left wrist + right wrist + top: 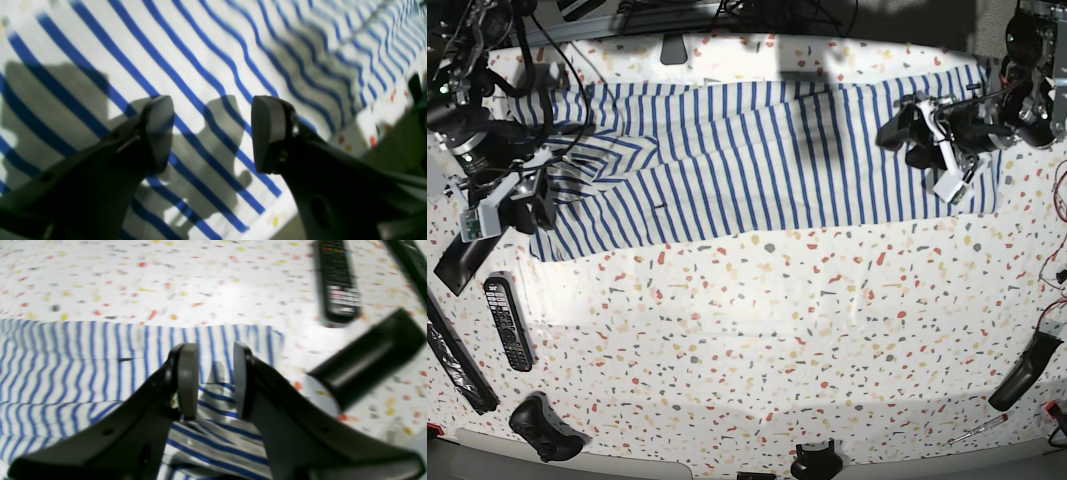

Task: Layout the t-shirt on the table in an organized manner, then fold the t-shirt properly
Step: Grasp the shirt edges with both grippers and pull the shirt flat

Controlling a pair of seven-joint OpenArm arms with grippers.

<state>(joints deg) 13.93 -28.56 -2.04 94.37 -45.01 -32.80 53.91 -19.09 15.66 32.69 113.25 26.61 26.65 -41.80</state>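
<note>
The t-shirt (757,160) lies spread across the far part of the table (757,340), its blue stripes running front to back in the base view, with a folded, rumpled section at that view's left end; the left gripper (212,133) hangs over the shirt near its other end, jaws standing wide apart with only striped cloth and their own shadows showing between them, nothing held; the right gripper (215,380) sits over the rumpled corner of the shirt close to its edge, jaws partly parted with a narrow gap, and cloth shows through that gap below the pads, though whether they touch it I cannot tell; a black remote control (337,280) lies on bare table beyond that corner, with a dark flat bar (367,356) just beside it.
</note>
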